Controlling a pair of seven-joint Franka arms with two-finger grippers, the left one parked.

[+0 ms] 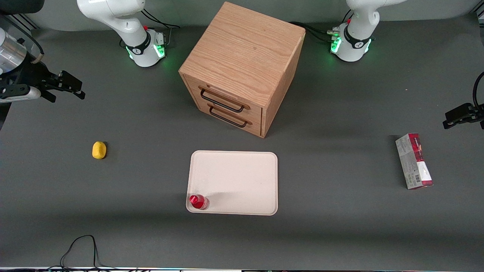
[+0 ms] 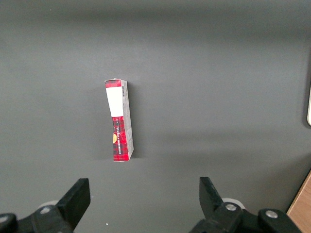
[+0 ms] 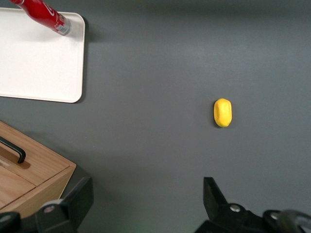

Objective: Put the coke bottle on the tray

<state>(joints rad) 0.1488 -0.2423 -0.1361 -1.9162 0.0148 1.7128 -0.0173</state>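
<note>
Coke bottle [image 1: 199,201]: stands upright on the tray [image 1: 242,177], in the tray corner nearest the front camera on the working-arm side, base just inside the low rim. By this layout the placement looks done.

Handling (judgement): likely light, rigid plastic w/ a smooth, fairly slippery wall; narrow footprint, so tips easily if nudged. Best hold would be mid-body, fingers across the label, not at the cap. Probably not fragile.

Appearance: slim red body w/ white script, red cap, clear base; casts a short shadow across the tray. In the right wrist view the bottle [image 3: 44,13] shows its clear base at the tray's [image 3: 39,63] rounded corner.

Tray: cream-white, flat, rounded corners, otherwise bare; lies on the dark grey desk [image 1: 340,226], in front of the wooden drawer cabinet [image 1: 242,68], i.e. nearer the front camera than it.

Tool [image 1: 68,85]: well apart from the tray, toward the working arm's end of the desk, farther from the front camera than the tray; fingers spread, holding nothing.

Yellow object [image 1: 99,150]: small, rounded, on the desk between tool and tray, clear of both.

Red-and-grey carton [image 1: 414,161]: lies flat toward the parked arm's end, well apart from the tray.
</note>
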